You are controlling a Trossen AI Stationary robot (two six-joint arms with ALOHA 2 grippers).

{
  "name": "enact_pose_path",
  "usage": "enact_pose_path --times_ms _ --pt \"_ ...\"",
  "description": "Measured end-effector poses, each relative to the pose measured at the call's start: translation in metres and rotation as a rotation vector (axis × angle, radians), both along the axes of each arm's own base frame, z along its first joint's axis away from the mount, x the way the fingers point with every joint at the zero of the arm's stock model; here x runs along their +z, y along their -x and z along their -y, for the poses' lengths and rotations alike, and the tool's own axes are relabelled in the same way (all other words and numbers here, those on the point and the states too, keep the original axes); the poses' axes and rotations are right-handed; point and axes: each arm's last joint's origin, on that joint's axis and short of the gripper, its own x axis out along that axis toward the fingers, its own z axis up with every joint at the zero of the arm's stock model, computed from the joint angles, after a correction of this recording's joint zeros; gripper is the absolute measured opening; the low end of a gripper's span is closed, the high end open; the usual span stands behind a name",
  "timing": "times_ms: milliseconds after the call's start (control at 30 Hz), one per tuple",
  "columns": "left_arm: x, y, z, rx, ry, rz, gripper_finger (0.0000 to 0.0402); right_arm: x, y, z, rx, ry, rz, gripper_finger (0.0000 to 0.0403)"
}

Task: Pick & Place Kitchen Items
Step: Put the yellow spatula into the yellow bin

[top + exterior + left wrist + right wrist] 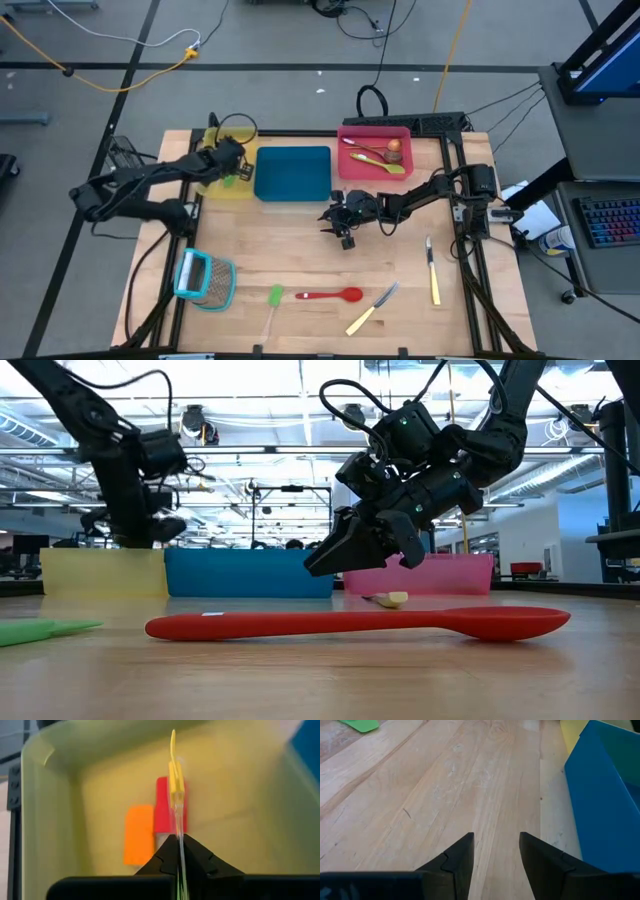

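From above, the left tool (228, 160) hangs over the yellow tray (238, 186), while the right tool (340, 222) hovers over bare desk (300, 250). Its wrist view shows the left tool clamped on a yellow spatula (175, 780), poised to drop it beside the orange spatula (138, 834). The right wrist view shows the right tool's fingers (457, 857) apart and empty, probably seeking the next utensil.

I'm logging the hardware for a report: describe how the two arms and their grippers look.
Both arms are dark, nearly black, built of jointed segments with black cables looped along them. The left gripper and right gripper each end in two matte black, wedge-shaped fingers with stepped inner edges. Pale bluish marks are visible on the right gripper.
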Motion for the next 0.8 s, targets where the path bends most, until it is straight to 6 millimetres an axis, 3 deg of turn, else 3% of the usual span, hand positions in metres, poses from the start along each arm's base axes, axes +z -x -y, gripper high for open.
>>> enact_pose_path --times_ms 367,800 --pt "-0.028 0.003 -0.012 0.068 0.094 -0.112 0.004 0.0 0.0 0.0 0.0 0.0 -0.001 0.0153" --pt "-0.028 0.006 -0.013 0.174 0.009 -0.178 0.0042 0.0 0.0 0.0 0.0 0.0 -0.002 0.0153"
